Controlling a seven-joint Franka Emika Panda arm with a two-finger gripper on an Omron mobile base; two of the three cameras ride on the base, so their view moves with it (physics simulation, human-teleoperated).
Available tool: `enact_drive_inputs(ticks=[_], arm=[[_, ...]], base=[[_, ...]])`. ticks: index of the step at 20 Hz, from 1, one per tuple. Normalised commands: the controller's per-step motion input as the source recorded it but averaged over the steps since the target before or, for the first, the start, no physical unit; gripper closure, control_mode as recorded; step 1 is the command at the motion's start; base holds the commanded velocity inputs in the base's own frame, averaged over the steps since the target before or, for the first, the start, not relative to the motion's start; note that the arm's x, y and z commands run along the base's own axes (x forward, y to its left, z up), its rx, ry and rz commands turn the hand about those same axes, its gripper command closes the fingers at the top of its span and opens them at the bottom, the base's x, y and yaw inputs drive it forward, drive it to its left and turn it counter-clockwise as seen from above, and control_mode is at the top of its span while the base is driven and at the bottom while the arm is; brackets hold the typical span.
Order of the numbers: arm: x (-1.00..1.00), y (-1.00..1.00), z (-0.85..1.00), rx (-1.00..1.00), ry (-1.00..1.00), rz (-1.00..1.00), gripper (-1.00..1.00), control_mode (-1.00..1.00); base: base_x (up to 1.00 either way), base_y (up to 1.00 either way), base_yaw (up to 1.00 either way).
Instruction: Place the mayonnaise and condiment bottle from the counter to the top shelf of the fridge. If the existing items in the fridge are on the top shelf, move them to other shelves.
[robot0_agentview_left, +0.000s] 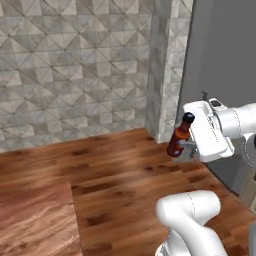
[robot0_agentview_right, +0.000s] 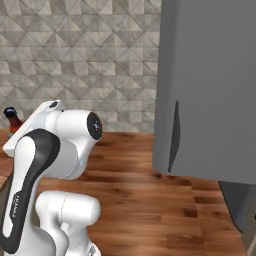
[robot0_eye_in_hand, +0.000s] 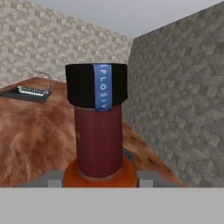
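Observation:
My gripper (robot0_agentview_left: 190, 147) is shut on the condiment bottle (robot0_agentview_left: 179, 136), a slim red-brown bottle with a black cap, held upright above the floor (robot0_agentview_left: 115, 175) close to the fridge (robot0_agentview_left: 225, 50). In the hand view the condiment bottle (robot0_eye_in_hand: 98, 144) stands right in front of the camera, with grey fingertips (robot0_eye_in_hand: 146, 178) on either side of its lower body. Its cap (robot0_agentview_right: 10, 113) peeks out behind the arm in the right base view. The fridge (robot0_agentview_right: 210, 75) shows plain grey outer faces; its top shelf and the existing items are hidden. The mayonnaise is out of view.
A tiled wall (robot0_agentview_left: 75, 65) runs behind the counter and meets a tiled corner column (robot0_agentview_left: 167, 65) beside the fridge. A dark tray with a wire rack (robot0_eye_in_hand: 33, 91) lies far off on the counter. Wood-grain floor (robot0_agentview_right: 150, 200) stretches before the fridge.

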Motion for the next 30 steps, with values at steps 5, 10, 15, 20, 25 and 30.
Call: enact_drive_inputs(ticks=[5,10,15,20,25,30], arm=[[0.00,0.00,0.00,0.00,0.00,0.00,1.00,1.00],[0.00,0.00,0.00,0.00,0.00,0.00,1.00,1.00],[0.00,0.00,0.00,0.00,0.00,0.00,1.00,1.00],[0.00,0.00,0.00,0.00,0.00,0.00,1.00,1.00],[0.00,0.00,0.00,0.00,0.00,0.00,1.00,1.00],[0.00,0.00,0.00,0.00,0.00,0.00,1.00,1.00]], base=[[1.00,0.56,0.00],[1.00,0.64,0.00],[1.00,0.58,-0.01],[1.00,0.50,-0.05],[1.00,-0.05,-0.04],[1.00,0.08,-0.08]])
